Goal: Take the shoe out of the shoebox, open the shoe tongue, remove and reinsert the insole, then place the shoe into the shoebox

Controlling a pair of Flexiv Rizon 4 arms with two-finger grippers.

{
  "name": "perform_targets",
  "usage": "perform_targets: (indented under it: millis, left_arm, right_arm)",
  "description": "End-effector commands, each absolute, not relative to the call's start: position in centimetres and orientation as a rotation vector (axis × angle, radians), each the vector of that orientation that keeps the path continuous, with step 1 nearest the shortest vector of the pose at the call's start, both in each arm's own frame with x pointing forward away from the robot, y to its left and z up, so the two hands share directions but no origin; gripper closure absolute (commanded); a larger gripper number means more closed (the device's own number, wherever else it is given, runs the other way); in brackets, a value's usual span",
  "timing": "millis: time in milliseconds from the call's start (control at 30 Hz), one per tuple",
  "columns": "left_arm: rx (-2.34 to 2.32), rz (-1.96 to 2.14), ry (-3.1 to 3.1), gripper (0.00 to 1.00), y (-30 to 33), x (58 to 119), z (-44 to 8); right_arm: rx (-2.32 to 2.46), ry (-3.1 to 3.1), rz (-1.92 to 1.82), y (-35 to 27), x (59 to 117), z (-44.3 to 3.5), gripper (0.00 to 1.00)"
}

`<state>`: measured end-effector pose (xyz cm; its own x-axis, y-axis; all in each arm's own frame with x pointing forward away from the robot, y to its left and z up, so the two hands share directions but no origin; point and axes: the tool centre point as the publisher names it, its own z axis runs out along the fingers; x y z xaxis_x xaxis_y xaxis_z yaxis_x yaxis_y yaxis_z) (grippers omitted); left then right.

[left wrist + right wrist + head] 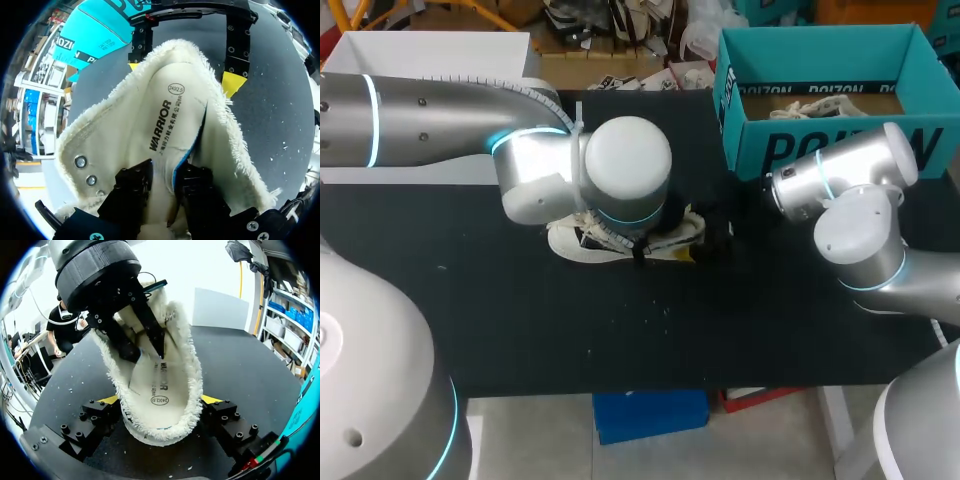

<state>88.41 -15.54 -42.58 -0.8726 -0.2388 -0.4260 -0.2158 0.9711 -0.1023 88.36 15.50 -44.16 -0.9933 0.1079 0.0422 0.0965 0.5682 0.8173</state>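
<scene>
The white fleece-lined shoe (566, 241) lies on the black desk (620, 330) near the teal shoebox (752, 142), its heel gripped from both sides by the right jaws, while the left jaws reach inside, closed on the insole (165, 125).

- Head view: I see even overhead light, soft glare on my left arm (630, 160).
- Right wrist: backdrop behind shoe (191, 367) blown out white.
- Left wrist: table (280, 100) flatly lit.
</scene>
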Motion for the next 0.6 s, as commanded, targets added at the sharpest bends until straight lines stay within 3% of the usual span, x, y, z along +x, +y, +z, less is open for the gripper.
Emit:
perform_targets:
  millis: [33, 200, 300, 433, 600]
  left_arm:
    - [-0.338, -0.133, 2.607, 0.74, -13.7, 90.8, -48.7]
    - [-0.319, -0.204, 2.705, 0.67, -13.7, 90.8, -48.3]
    - [-0.319, -0.214, 2.728, 0.73, -13.6, 91.1, -48.1]
    - [-0.313, -0.196, 2.722, 0.69, -13.4, 91.4, -47.9]
    - [-0.256, -0.19, 2.736, 0.73, -13.6, 91.8, -47.6]
  right_arm:
    - [0.184, 2.773, 1.44, 15.3, 88.3, -44.5, 1.0]
    - [0.184, 2.773, 1.44, 15.3, 88.3, -44.5, 1.0]
    - [0.184, 2.773, 1.44, 15.3, 88.3, -44.5, 1.0]
    - [0.184, 2.773, 1.44, 15.3, 88.3, -44.5, 1.0]
    - [0.184, 2.773, 1.44, 15.3, 88.3, -44.5, 1.0]
